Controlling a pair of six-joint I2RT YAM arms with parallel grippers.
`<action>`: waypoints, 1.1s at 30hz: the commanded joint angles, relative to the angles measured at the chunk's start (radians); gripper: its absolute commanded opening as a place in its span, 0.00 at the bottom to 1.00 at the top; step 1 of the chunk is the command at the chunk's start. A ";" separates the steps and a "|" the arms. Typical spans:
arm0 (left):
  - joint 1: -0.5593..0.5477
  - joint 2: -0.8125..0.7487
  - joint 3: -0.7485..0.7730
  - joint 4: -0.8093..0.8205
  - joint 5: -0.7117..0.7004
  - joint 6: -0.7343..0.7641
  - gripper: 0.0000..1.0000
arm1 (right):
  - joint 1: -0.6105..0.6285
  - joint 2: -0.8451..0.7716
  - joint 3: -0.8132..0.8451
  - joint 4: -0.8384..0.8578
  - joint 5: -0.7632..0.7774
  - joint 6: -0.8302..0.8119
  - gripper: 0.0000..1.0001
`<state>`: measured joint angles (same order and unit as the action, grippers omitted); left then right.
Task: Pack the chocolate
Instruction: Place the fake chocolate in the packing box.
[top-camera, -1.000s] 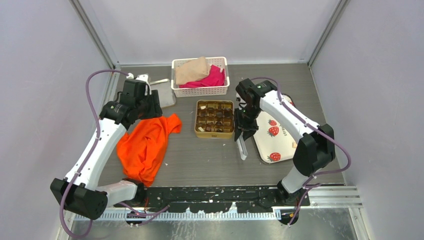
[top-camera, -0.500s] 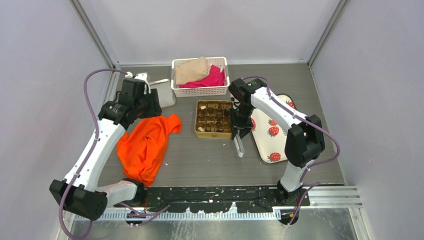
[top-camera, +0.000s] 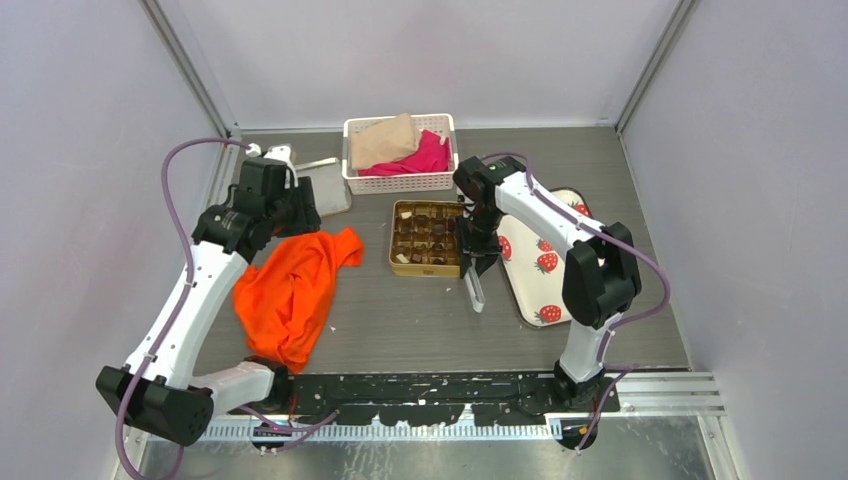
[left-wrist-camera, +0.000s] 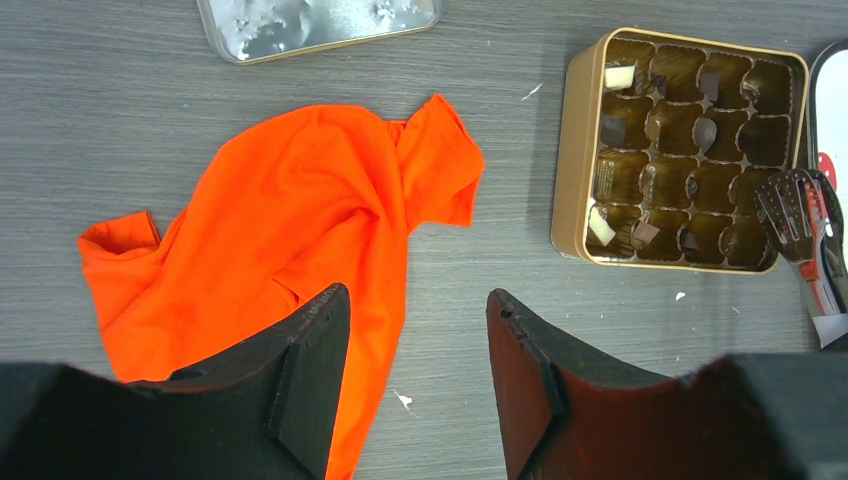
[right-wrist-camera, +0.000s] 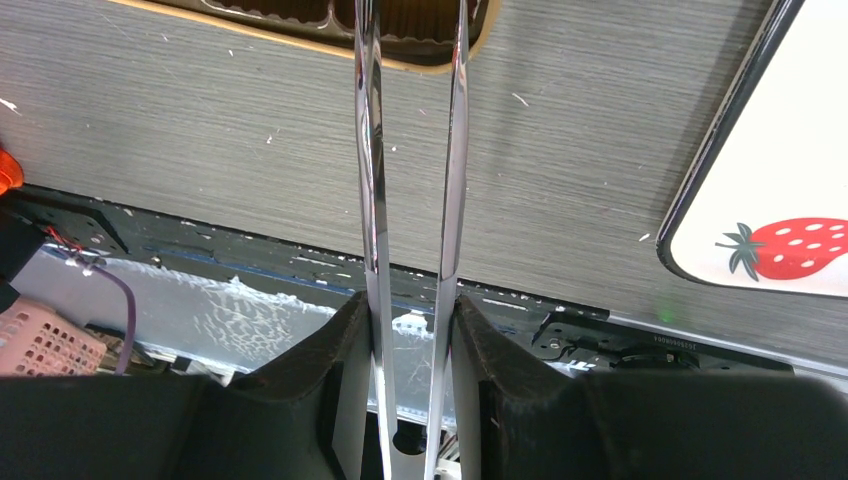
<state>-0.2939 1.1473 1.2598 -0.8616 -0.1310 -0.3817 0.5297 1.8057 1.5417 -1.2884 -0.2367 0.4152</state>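
The chocolate (left-wrist-camera: 646, 234) shows as several dark and a few cream-white (left-wrist-camera: 617, 76) pieces in the brown cups of the gold tin (top-camera: 395, 240), at mid table. My right gripper (top-camera: 478, 262) is at the tin's near right corner, shut on metal tongs (top-camera: 474, 292). In the right wrist view the tongs (right-wrist-camera: 455, 150) run from the gripper (right-wrist-camera: 410, 305) up to the tin's edge (right-wrist-camera: 440, 55); their tips are out of view. The tongs' ridged head (left-wrist-camera: 795, 212) shows beside the tin in the left wrist view. My left gripper (top-camera: 290, 210) is open and empty above the orange cloth; it also shows in the left wrist view (left-wrist-camera: 415, 320).
An orange cloth (top-camera: 295, 285) lies left of the tin. A white basket (top-camera: 400, 180) with pink and tan cloths stands at the back. A silver lid (top-camera: 328, 190) lies at the back left. A white strawberry tray (top-camera: 545, 265) lies right of the tin.
My right arm has moved slightly left with the tongs, still at the tin's near right corner. The left arm has barely moved.
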 joint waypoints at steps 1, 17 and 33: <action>0.007 -0.030 0.029 0.030 -0.023 0.020 0.54 | 0.012 0.007 0.056 -0.004 -0.015 -0.026 0.13; 0.010 -0.045 0.015 0.038 -0.017 0.018 0.54 | 0.018 0.004 0.065 0.002 -0.003 -0.011 0.38; 0.010 -0.055 0.008 0.039 -0.018 0.018 0.54 | 0.020 -0.010 0.077 0.000 0.020 -0.008 0.39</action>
<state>-0.2920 1.1183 1.2598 -0.8616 -0.1383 -0.3801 0.5430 1.8267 1.5715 -1.2873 -0.2295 0.4095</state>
